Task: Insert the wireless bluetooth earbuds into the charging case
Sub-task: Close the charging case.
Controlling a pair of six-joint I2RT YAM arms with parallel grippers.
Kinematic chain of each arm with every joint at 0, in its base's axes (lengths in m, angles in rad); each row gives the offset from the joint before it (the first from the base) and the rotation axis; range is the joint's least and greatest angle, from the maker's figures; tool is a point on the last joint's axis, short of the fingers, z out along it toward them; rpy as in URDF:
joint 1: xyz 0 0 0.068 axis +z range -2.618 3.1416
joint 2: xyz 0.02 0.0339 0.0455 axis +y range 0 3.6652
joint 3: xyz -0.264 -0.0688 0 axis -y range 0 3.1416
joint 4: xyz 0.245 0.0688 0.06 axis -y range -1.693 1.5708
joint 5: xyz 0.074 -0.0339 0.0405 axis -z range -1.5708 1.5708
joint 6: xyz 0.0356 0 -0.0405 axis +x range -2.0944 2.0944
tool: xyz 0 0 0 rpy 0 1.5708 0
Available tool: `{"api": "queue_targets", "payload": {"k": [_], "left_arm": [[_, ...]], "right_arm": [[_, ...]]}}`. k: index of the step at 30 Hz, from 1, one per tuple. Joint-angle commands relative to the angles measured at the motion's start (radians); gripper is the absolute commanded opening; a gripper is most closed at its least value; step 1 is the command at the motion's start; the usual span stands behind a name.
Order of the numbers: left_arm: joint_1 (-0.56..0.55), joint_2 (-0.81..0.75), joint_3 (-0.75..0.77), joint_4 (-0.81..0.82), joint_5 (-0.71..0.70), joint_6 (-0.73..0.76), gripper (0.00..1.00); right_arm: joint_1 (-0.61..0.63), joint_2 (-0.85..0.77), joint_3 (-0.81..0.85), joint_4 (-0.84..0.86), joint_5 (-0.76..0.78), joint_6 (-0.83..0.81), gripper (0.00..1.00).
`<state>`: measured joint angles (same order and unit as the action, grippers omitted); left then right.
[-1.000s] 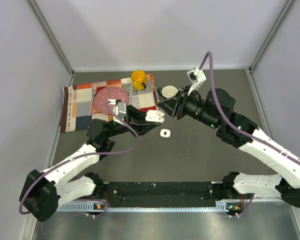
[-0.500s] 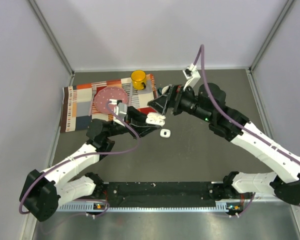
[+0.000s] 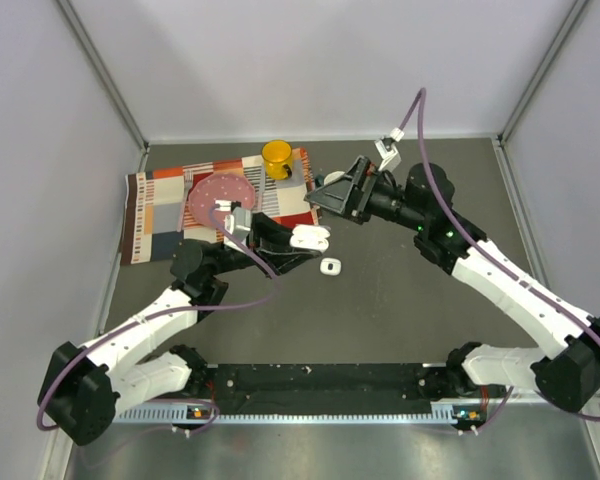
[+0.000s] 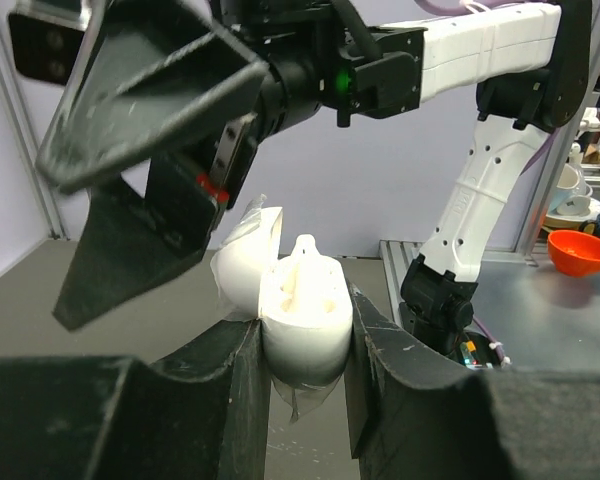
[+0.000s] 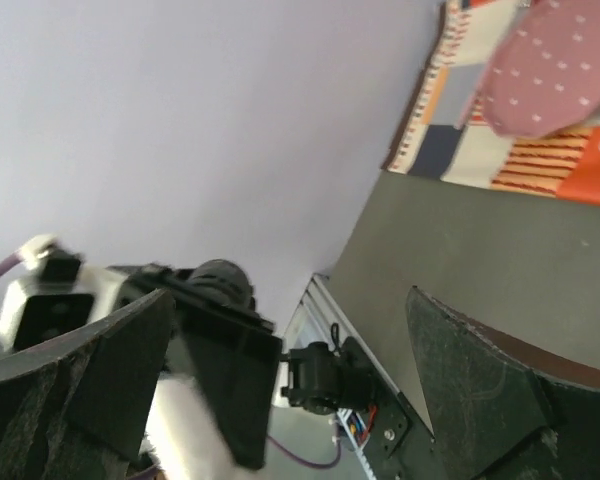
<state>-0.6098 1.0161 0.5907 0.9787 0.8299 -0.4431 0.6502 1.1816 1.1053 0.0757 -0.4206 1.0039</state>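
Top view: the left claw (image 3: 302,241) is clenched on the open charging case (image 3: 311,238); the right claw (image 3: 332,197), released and empty, hovers just beyond it. A small white square object with a dark spot lies on the bench (image 3: 410,290) just near of the case. Left wrist view: lid (image 4: 245,262) hinged back, an earbud (image 4: 305,258) apparently seated. Right wrist view: fingers (image 5: 480,370) spread wide. Judged step: bringing the opened right claw to the case held by the left.

charging case (image 3: 308,238) right of plate (image 3: 218,192); plate on cloth (image 3: 160,215)
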Motion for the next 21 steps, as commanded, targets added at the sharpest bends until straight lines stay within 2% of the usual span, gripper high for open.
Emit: {"api": "queue_targets", "payload": {"k": [1, 2, 3, 14, 19, 21], "left_arm": [[0.004, -0.016, 0.017, 0.041, -0.003, 0.009, 0.00], [0.004, -0.014, 0.017, 0.041, -0.005, 0.010, 0.00], [0.004, -0.013, 0.018, 0.040, -0.008, 0.012, 0.00], [0.004, 0.015, 0.034, 0.041, -0.028, 0.003, 0.00], [0.004, 0.004, 0.029, 0.011, -0.103, 0.023, 0.00], [0.004, 0.001, 0.034, -0.053, -0.141, 0.040, 0.00]], "right_arm": [[0.043, 0.022, 0.161, -0.201, 0.073, -0.106, 0.99], [0.058, 0.027, 0.191, -0.317, 0.113, -0.192, 0.99], [0.074, 0.023, 0.206, -0.336, 0.168, -0.214, 0.99], [0.170, 0.026, 0.228, -0.491, 0.390, -0.309, 0.96], [0.270, 0.020, 0.246, -0.553, 0.506, -0.408, 0.95], [0.299, 0.004, 0.234, -0.556, 0.543, -0.425, 0.95]]}}
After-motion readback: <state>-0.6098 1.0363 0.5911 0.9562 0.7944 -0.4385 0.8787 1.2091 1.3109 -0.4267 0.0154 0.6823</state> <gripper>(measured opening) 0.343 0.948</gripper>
